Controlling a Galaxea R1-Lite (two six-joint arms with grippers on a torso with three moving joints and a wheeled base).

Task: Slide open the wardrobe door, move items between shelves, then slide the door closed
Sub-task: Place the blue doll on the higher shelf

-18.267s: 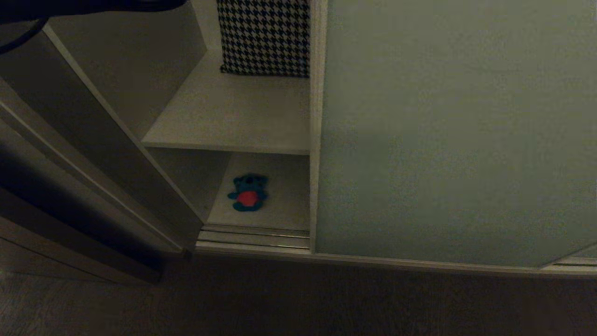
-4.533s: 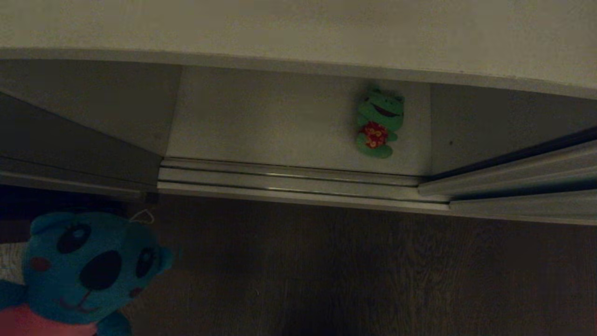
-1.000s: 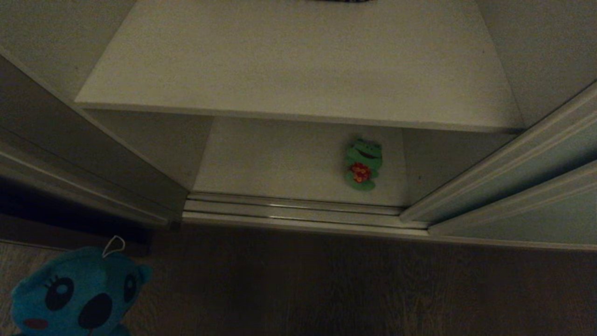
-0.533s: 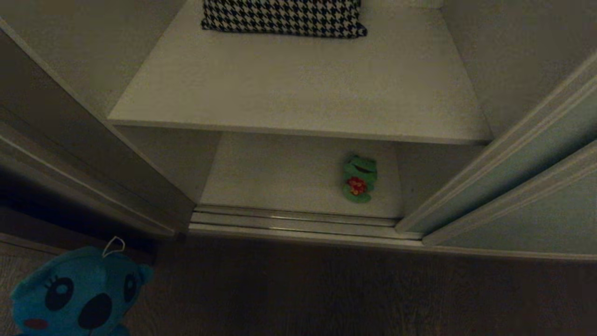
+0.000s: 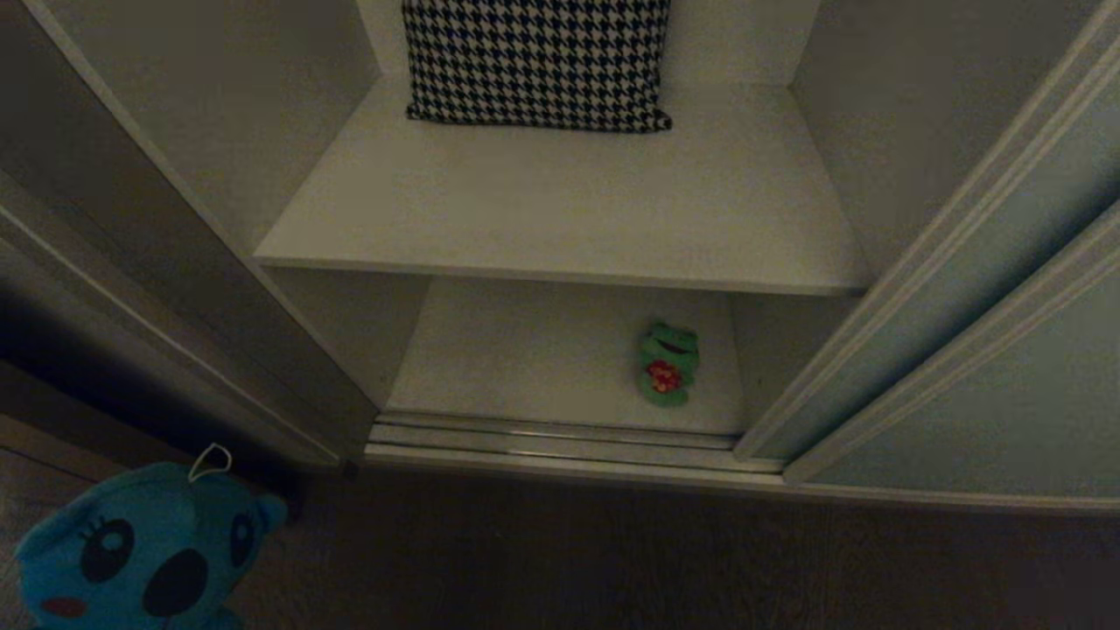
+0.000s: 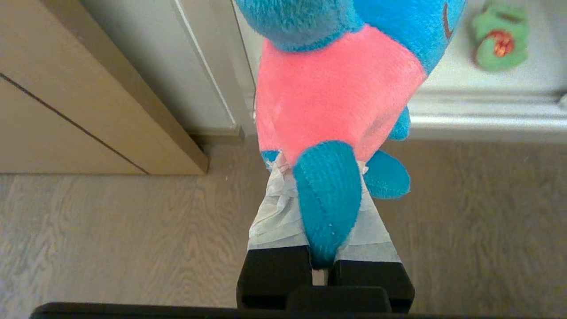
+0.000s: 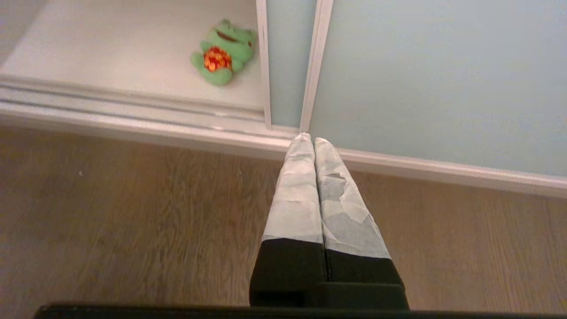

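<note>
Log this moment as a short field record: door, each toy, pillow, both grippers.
door: sliding door slid aside to the right, wardrobe open
blue toy: held by a limb in the left gripper, above the floor outside the wardrobe
frog: lying on the lower shelf, toward its right side
pillow: standing at the back of the upper shelf
right gripper: shut, empty, over the floor near the door track
</note>
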